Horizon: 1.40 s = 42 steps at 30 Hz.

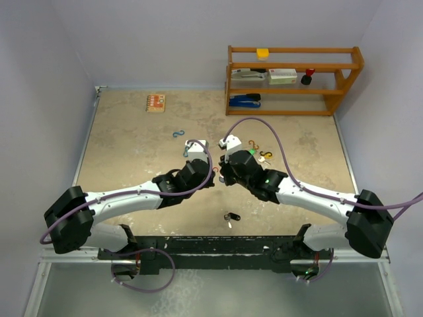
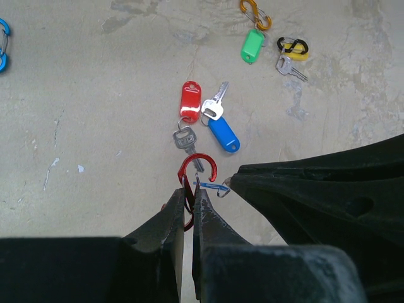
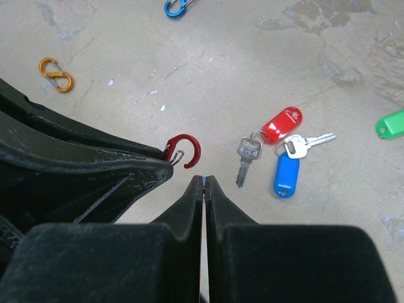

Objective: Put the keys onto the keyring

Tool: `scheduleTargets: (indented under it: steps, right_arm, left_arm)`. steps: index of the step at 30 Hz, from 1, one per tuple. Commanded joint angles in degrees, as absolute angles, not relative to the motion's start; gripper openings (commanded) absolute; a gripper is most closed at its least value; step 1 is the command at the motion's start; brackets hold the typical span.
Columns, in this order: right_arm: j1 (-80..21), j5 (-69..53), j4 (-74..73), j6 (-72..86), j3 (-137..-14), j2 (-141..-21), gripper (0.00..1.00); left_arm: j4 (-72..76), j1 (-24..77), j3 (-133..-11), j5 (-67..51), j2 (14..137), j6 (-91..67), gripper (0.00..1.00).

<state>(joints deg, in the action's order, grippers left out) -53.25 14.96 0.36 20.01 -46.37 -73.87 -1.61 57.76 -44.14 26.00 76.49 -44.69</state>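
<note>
My left gripper [image 2: 190, 189] is shut on a red S-shaped clip [image 2: 199, 163], whose open hook sticks out past the fingertips; the clip also shows in the right wrist view [image 3: 189, 150]. My right gripper [image 3: 204, 179] is shut on a thin blue tag [image 2: 211, 187] with a small metal ring, held right beside the clip. The two grippers meet at mid-table [image 1: 215, 173]. On the table below lie a red-tagged key [image 2: 190, 99] and a blue-tagged key [image 2: 223, 134]. A green tag [image 2: 252, 46], a key on a yellow-black clip [image 2: 293, 48] and a black-headed key [image 1: 231, 216] lie apart.
An orange clip [image 2: 255, 14] and a blue clip [image 1: 177, 134] lie loose on the table. A wooden shelf [image 1: 294, 79] with staplers stands at the back right. A small card [image 1: 155, 103] lies at the back left. Walls close in both sides.
</note>
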Motion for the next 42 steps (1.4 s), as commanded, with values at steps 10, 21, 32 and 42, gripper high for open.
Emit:
scheduleTargets:
  steps: [10,21,32,42]
  right_arm:
    - [-53.4,19.3,2.9,23.5,-49.5,-74.9,0.00]
    - [-53.4,19.9,3.2,23.8,-50.0,-74.9,0.00]
    - [-53.4,20.0,3.6,24.3,-49.9,-75.1,0.00]
    - [-53.4,19.9,3.7,24.4,-50.0,-75.4,0.00]
  left_arm:
    - [1.3,57.5,-43.8,27.9,76.7,-46.7,0.00]
    - [1.6,57.5,-43.9,28.0,78.4,-47.5,0.00]
    - [2.5,57.5,-44.0,27.5,79.3,-47.9,0.00]
    - [3.0,57.4,-43.9,27.0,79.8,-48.1,0.00]
